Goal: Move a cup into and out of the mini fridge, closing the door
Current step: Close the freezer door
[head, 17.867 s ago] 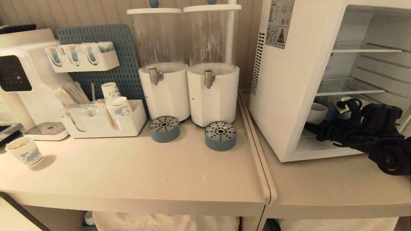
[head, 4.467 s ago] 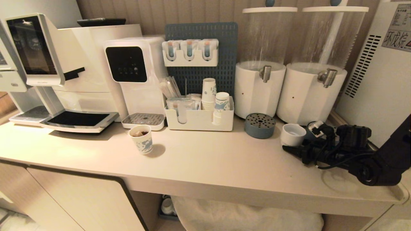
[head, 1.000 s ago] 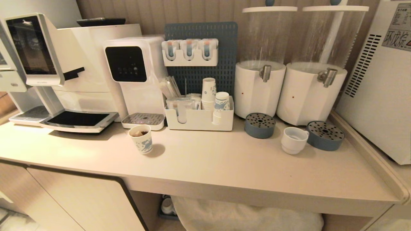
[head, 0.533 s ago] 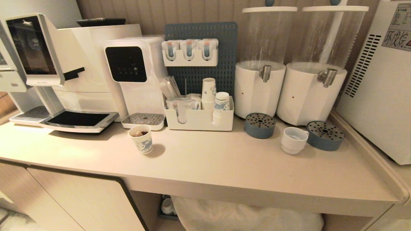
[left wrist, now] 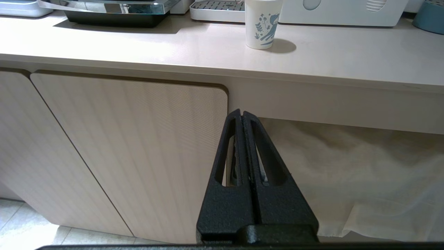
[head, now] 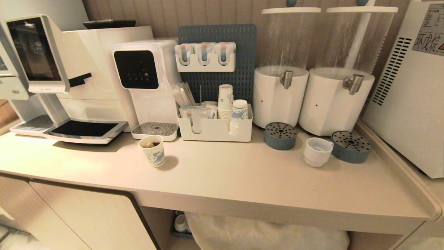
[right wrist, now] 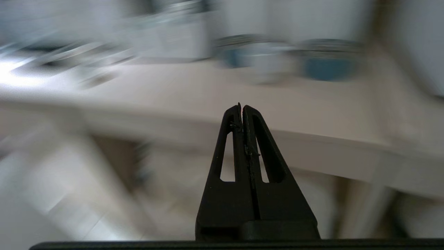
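right wrist view: the right gripper has its fingers pressed together with nothing between them. it is off the worktop, out in front of the front edge and higher than the top surface; the scene behind it is smeared, so only vague blue and white shapes toward the back can be made out. left wrist view: the left gripper is likewise closed and empty, hanging below the front edge of the worktop, facing a cabinet door and a pale cloth; this arm reads as parked. a paper cup with blue print stands near the front edge.

head view: neither arm appears. the cup stands upright on the worktop toward the right end, touching or just beside the right-hand blue drip tray and in front of the right drink dispenser. it is outside the mini fridge, whose vented side wall rises past the right edge of the worktop; the door is not visible, so whether it is closed cannot be told. judged from this layout, the cup sits free on the worktop because the take-out leg is done, and both closed, empty grippers suit a rest posture.
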